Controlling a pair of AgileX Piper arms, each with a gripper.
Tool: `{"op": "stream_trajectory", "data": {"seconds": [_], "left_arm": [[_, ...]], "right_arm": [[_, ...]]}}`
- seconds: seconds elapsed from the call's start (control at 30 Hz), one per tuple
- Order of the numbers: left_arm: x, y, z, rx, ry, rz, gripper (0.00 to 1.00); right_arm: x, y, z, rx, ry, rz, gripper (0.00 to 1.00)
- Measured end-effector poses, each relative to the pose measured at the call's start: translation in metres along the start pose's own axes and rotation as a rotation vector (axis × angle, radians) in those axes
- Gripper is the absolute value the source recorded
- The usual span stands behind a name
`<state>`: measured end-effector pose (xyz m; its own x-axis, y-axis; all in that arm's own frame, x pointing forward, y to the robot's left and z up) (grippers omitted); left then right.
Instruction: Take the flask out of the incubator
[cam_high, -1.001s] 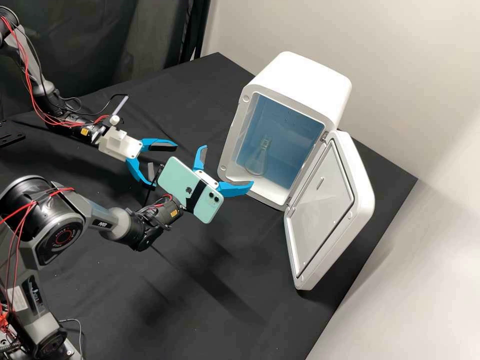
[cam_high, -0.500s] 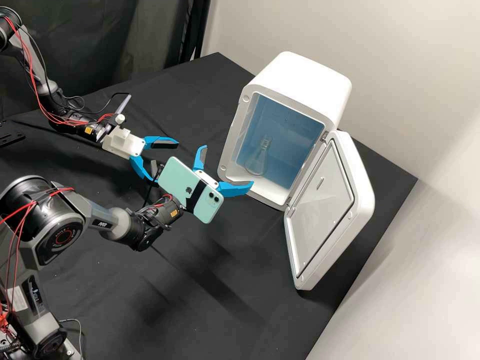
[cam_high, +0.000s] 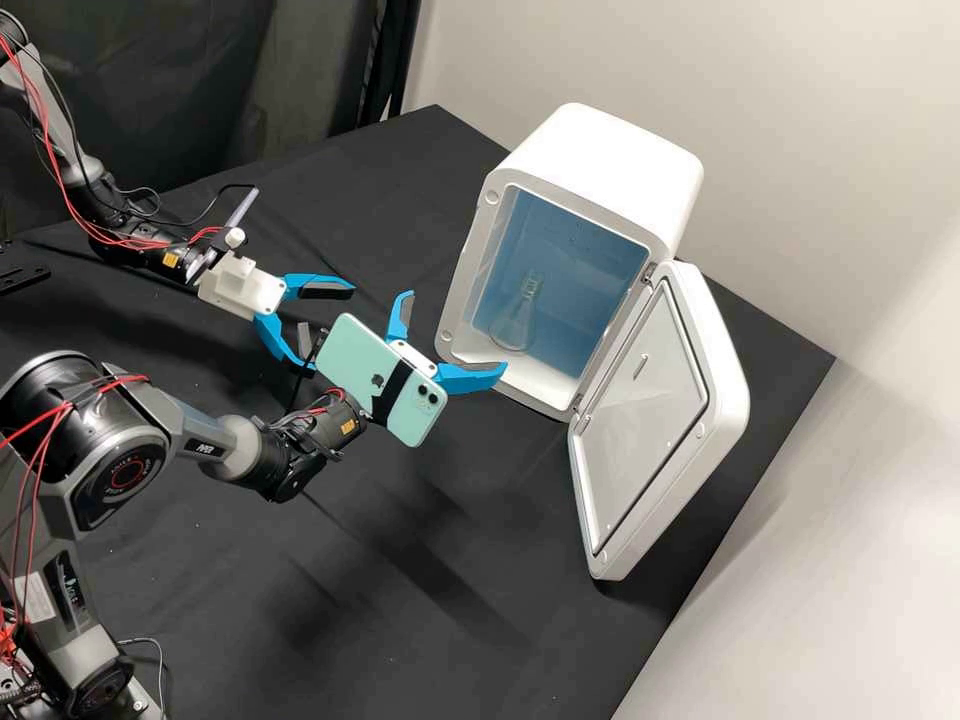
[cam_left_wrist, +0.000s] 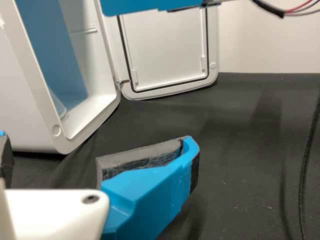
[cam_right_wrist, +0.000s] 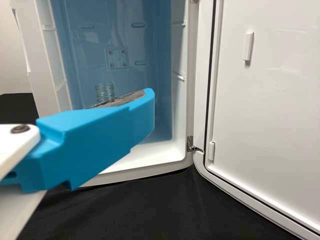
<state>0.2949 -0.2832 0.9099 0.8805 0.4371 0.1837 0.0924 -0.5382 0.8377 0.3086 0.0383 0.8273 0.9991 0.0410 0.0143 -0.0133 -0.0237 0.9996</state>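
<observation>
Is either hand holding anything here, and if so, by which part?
Nothing is held. The left hand and right hand are both open and empty; the flask stands untouched inside the incubator.

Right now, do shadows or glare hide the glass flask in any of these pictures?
High view: no strong glare; the clear flask looks faint against the blue lining of the incubator, with soft shadows on the bench. Right wrist view: a finger of the right tool covers all but the flask's neck.

Smooth white plastic on the incubator (cam_high: 600, 160), a clear glass flask (cam_high: 518, 318) inside. Matt black cloth on the bench (cam_high: 400, 560); blue plastic fingers (cam_left_wrist: 150, 195) carry rough grey pads (cam_left_wrist: 140, 161).
</observation>
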Motion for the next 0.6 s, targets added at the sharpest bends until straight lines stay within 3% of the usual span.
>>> {"op": "stream_trajectory", "data": {"seconds": [0.37, 0.6], "left_arm": [[-0.0007, 0.0008, 0.0006, 0.003, -0.001, 0.001, 1.0], [-0.0015, 0.0018, -0.0072, -0.002, 0.022, 0.005, 1.0]], "right_arm": [[0.0, 0.0, 0.0, 0.0, 0.0, 0.0, 1.0], [0.0, 0.0, 0.0, 0.0, 0.0, 0.0, 1.0]]}}
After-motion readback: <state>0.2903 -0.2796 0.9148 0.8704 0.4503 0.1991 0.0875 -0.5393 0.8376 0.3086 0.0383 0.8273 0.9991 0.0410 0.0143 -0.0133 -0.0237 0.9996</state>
